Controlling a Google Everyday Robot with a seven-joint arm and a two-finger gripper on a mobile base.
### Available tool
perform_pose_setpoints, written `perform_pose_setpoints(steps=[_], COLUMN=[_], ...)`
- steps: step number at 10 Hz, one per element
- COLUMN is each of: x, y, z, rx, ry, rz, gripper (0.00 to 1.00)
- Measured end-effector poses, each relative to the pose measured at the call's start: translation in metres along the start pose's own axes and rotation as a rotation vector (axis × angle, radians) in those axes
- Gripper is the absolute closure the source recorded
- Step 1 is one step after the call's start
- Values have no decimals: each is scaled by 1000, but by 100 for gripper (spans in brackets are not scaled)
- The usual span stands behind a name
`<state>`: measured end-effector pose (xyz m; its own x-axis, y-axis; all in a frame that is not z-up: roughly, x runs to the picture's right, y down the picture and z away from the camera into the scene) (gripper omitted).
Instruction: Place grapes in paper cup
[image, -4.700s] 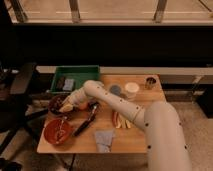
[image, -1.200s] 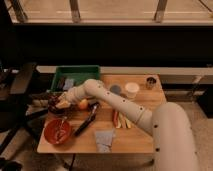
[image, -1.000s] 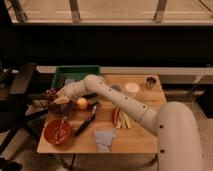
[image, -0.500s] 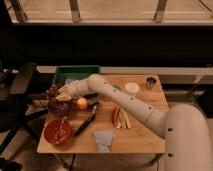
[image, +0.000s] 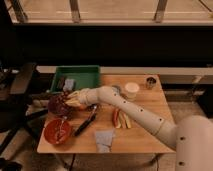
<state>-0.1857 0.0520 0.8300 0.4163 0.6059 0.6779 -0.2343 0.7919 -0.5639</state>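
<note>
- We see the white arm (image: 135, 112) reach from the bulky shoulder at the lower right corner, run diagonally up and left across the wooden table (image: 150, 100), and bend at a rounded joint near the table's middle before stretching left.
- The gripper (image: 71, 99) sits at the table's left edge, just below the green tray (image: 90, 75), its pale fingers (image: 73, 94) pointing left.
- The grapes (image: 59, 103), a dark reddish-purple cluster, lie right at the fingertips and hang over a dark purple bowl; the fingers look closed around the bunch's right side, though we cannot make out the contact itself.
- The paper cup (image: 131, 89) stands upright, well apart from the grapes, right of the arm's bend, with a small metal cup (image: 150, 82) further right.
- A red bowl (image: 58, 131) sits at the front left corner, with something pale inside that we cannot identify.
- A dark long-handled utensil (image: 86, 122) lies slanted between the bowl and the arm.
- Thin red and yellow strips (image: 120, 119) are partly covered by the forearm.
- A grey cloth (image: 104, 139) lies near the front edge.
- The tray holds small items too blurred to name.
</note>
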Motion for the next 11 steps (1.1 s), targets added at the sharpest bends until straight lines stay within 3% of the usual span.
perform_pose_setpoints(steps=[5, 11], x=[12, 16], y=[-3, -4], z=[-47, -54], rx=[103, 111], ry=[-9, -4], rz=[46, 59], gripper=[100, 100])
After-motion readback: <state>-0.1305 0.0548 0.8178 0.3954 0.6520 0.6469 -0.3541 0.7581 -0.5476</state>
